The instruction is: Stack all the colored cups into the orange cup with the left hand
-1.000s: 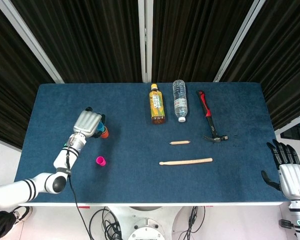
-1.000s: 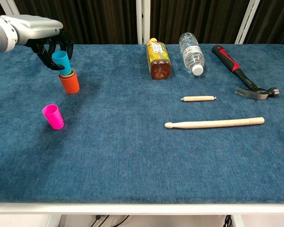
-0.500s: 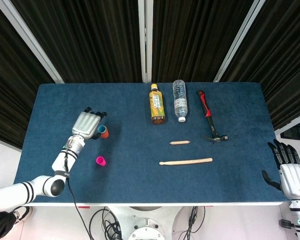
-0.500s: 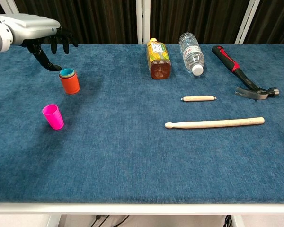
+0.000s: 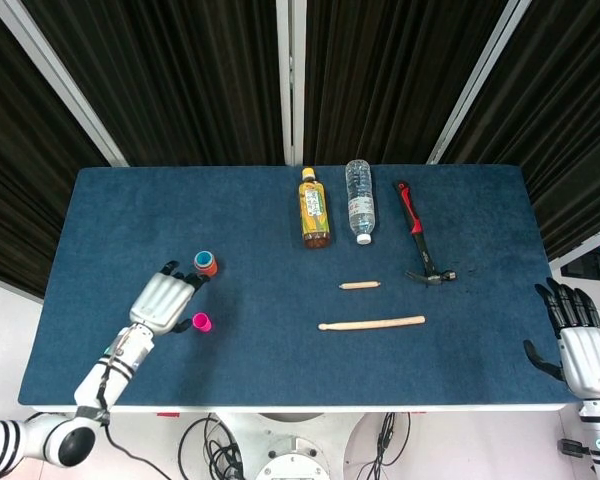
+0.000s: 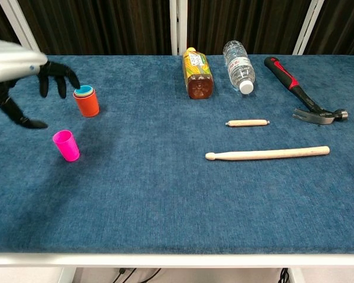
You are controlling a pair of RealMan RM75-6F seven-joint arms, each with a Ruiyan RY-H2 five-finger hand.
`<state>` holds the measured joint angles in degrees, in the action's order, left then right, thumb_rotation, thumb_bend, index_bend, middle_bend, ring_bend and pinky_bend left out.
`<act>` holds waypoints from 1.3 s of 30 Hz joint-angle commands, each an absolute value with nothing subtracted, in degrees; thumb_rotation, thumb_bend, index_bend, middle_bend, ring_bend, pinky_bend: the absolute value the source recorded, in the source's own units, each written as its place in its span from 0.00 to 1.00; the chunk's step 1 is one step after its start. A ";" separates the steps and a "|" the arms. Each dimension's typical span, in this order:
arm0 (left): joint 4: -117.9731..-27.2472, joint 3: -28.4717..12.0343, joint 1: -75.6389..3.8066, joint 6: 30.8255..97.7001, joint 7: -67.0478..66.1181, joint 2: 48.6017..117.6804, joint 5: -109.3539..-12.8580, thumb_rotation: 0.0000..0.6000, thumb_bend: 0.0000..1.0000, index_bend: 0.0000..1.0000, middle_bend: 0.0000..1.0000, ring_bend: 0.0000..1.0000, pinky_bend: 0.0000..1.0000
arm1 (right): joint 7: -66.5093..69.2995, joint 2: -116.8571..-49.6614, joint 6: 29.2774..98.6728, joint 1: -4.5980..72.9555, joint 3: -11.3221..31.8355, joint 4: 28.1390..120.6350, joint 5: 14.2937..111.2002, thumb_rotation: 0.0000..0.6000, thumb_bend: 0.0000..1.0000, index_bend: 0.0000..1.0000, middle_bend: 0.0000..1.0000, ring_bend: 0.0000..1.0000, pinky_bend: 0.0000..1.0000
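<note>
Now withdrawn from above the orange cup (image 6: pixel 87 104), which holds the blue cup (image 6: pixel 83 91) nested inside, the left hand (image 5: pixel 163 299) hovers empty, fingers spread, beside the pink cup (image 6: pixel 66 145) on the table (image 6: pixel 165 194); bottle labels unreadable.

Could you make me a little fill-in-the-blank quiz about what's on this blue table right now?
1. The small blue plastic cup sits inside the ____ plastic cup.
2. The left hand holds ____.
3. The small pink plastic cup stands ____, apart from the stack.
4. The red-handled ____ lies at the table's right side.

Missing words: orange; nothing; upright; hammer
</note>
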<state>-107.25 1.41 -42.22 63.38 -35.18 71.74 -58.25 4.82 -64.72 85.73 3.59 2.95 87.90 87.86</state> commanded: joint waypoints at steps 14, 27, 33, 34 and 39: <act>-99.87 3.83 -38.61 62.19 -33.37 78.57 -64.22 1.00 0.21 0.23 0.29 0.35 0.15 | 3.29 -64.60 85.67 3.52 2.82 89.04 87.77 1.00 0.27 0.00 0.00 0.00 0.00; -92.61 2.69 -37.42 61.78 -30.96 82.73 -68.94 1.00 0.23 0.40 0.41 0.47 0.21 | 2.87 -64.35 84.82 3.58 2.60 89.22 87.27 1.00 0.27 0.00 0.00 0.00 0.00; -92.02 1.88 -37.44 60.01 -29.66 82.75 -68.59 1.00 0.25 0.45 0.45 0.51 0.23 | 2.63 -64.38 84.30 3.68 2.58 89.30 86.87 1.00 0.27 0.00 0.00 0.00 0.00; -91.99 1.78 -37.47 59.76 -29.46 82.73 -68.62 1.00 0.26 0.45 0.45 0.51 0.23 | 2.61 -64.41 84.24 3.70 2.59 89.29 86.81 1.00 0.27 0.00 0.00 0.00 0.00; -91.52 1.31 -37.43 59.29 -29.06 82.70 -69.16 1.00 0.28 0.47 0.46 0.53 0.25 | 2.39 -64.51 84.02 3.76 2.55 89.30 86.71 1.00 0.27 0.00 0.00 0.00 0.00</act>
<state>-91.54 1.33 -37.44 59.31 -29.07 82.69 -69.13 2.39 -64.51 84.02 3.76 2.55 89.30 86.71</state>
